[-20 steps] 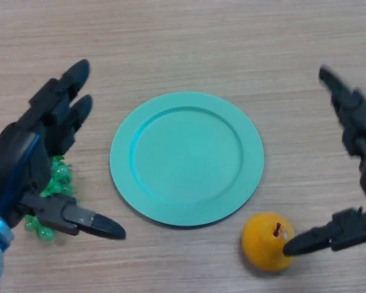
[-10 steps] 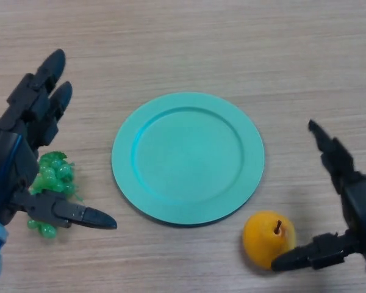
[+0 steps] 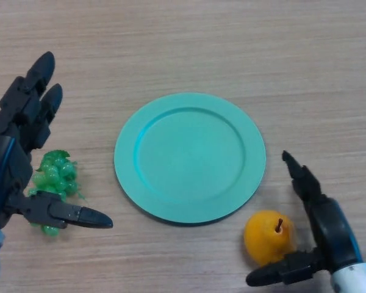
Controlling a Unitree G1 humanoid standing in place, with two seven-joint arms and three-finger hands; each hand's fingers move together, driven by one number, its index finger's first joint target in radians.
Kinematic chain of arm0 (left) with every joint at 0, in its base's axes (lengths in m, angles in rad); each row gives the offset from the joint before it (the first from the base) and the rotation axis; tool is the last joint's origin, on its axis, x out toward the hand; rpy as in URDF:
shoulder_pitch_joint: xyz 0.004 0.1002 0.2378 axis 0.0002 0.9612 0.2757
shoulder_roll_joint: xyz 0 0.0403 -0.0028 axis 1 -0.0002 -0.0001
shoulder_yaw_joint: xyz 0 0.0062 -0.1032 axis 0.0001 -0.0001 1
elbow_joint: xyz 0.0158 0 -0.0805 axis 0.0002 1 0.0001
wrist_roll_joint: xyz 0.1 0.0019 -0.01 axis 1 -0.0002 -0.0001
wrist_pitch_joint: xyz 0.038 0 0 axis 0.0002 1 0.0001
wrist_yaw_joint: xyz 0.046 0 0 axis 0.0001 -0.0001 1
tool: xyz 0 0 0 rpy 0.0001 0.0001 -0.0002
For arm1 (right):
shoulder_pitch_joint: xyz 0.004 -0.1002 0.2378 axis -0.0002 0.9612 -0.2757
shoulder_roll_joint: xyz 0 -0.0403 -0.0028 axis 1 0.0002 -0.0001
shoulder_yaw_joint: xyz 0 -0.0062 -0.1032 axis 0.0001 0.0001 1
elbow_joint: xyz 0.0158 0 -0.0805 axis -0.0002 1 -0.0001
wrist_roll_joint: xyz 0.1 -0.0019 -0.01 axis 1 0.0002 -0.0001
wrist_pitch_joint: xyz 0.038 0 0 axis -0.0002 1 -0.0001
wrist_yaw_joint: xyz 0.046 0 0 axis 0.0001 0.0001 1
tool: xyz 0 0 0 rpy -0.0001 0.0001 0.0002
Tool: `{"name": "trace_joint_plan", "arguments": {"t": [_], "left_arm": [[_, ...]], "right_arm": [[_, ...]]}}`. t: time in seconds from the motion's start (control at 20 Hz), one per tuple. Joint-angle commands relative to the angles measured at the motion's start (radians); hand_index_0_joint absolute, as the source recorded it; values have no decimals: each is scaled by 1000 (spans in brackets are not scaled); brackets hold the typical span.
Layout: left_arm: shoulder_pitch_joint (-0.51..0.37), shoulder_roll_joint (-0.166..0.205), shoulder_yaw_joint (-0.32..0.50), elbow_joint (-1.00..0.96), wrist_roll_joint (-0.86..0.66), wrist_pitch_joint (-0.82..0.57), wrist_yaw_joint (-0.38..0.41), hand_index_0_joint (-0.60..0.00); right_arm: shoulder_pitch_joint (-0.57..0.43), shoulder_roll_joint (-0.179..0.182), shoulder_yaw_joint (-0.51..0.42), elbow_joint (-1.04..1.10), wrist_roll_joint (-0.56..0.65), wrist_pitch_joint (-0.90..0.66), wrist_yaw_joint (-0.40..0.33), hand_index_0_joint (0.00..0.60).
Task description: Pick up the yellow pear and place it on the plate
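The yellow pear (image 3: pixel 267 237) stands upright on the wooden table, just below and right of the teal plate (image 3: pixel 190 156). My right hand (image 3: pixel 326 235) is open around the pear's right side, its thumb reaching under the fruit and its fingers pointing up toward the plate's right rim. Whether it touches the pear I cannot tell. My left hand (image 3: pixel 15 159) hovers open at the left edge of the head view, fingers spread.
A bunch of green grapes (image 3: pixel 53 181) lies on the table between the left hand's thumb and fingers, left of the plate. Bare wooden tabletop (image 3: pixel 232 43) stretches beyond the plate.
My right hand has dropped down and left, closing in around the pear's right side. The left hand has drifted a little left, uncovering more of the grapes.
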Motion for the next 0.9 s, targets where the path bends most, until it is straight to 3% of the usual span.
{"name": "trace_joint_plan", "arguments": {"t": [0.05, 0.15, 0.3, 0.55, 0.7, 0.8, 0.9], "left_arm": [[-17, 29, 88, -50, -15, -147, 44, 0], [-15, 29, 91, -52, -15, -140, 43, 0], [-15, 33, 116, -71, -68, -98, 52, 0], [-11, 30, 125, -71, -84, -104, 71, 0], [16, 13, 132, -77, -66, -134, 51, 0], [17, 14, 137, -87, -77, -135, 60, 0], [15, 22, 149, -112, -90, -93, 46, 0]], "right_arm": [[-8, -5, 8, -57, 59, -102, -46, 0], [1, -5, 14, -66, 49, -76, -52, 199], [24, -5, 25, -89, 5, -19, -59, 600], [30, -5, 51, -108, -82, -53, -40, 600], [30, -5, 29, -196, -156, -14, 16, 600], [-2, -5, 29, -283, -147, 48, 43, 600], [-97, -5, 28, -276, -165, 38, 92, 600]]}}
